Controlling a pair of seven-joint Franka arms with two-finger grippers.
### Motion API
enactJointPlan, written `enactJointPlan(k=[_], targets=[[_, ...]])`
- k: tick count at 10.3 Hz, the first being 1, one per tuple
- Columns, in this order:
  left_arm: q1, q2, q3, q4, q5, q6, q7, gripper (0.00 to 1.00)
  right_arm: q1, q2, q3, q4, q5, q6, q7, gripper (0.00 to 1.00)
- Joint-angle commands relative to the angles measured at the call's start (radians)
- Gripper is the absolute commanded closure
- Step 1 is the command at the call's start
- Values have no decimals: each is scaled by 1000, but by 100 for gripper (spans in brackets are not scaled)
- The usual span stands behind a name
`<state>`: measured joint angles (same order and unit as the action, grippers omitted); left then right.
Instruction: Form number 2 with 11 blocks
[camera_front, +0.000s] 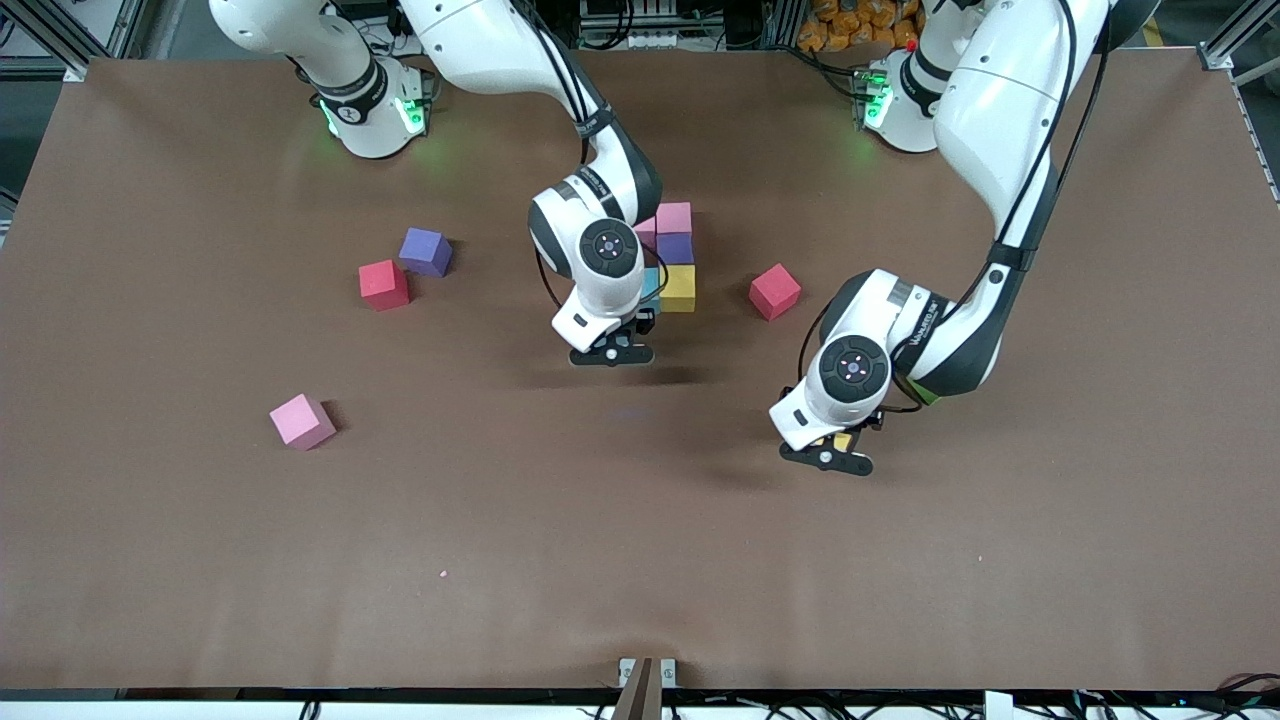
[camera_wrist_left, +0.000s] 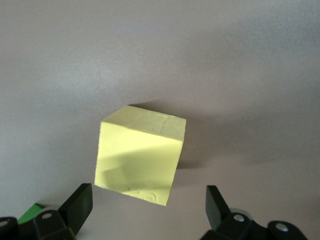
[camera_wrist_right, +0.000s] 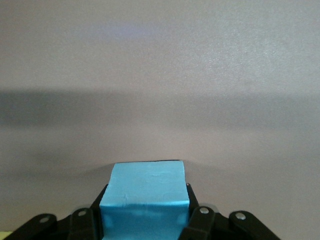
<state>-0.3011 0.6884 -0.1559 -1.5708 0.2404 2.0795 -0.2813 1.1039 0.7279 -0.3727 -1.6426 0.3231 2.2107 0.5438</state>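
Observation:
My right gripper (camera_front: 612, 352) (camera_wrist_right: 145, 216) is shut on a light blue block (camera_wrist_right: 145, 192) and hangs over bare table beside a cluster of blocks. The cluster shows a pink block (camera_front: 675, 217), a purple one (camera_front: 676, 247), a yellow one (camera_front: 678, 288), and parts of another pink (camera_front: 646, 232) and a light blue (camera_front: 652, 284); my right wrist hides the rest. My left gripper (camera_front: 828, 455) (camera_wrist_left: 147, 210) is open over a lone yellow block (camera_front: 843, 440) (camera_wrist_left: 140, 155), which lies just ahead of the fingertips (camera_wrist_left: 77, 206), untouched.
Toward the right arm's end lie a purple block (camera_front: 425, 251), a crimson cube (camera_front: 384, 285) and, nearer the camera, a pink block (camera_front: 301, 421). A second crimson cube (camera_front: 775, 291) sits between the cluster and my left gripper.

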Motion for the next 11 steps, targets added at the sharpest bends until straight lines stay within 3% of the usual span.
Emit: enactJointPlan(k=[1, 6, 10, 11], targets=[[-7, 8, 7, 18, 23, 2, 77, 0, 14, -28, -5, -46, -15, 12, -13, 59], [4, 28, 12, 20, 11, 39, 288, 0, 10, -28, -6, -46, -16, 10, -33, 55], [5, 33, 12, 20, 11, 42, 304, 0, 7, -27, -8, -45, -19, 9, -35, 50], [5, 37, 12, 20, 11, 47, 304, 0, 7, -27, -8, -45, -19, 6, -33, 34]])
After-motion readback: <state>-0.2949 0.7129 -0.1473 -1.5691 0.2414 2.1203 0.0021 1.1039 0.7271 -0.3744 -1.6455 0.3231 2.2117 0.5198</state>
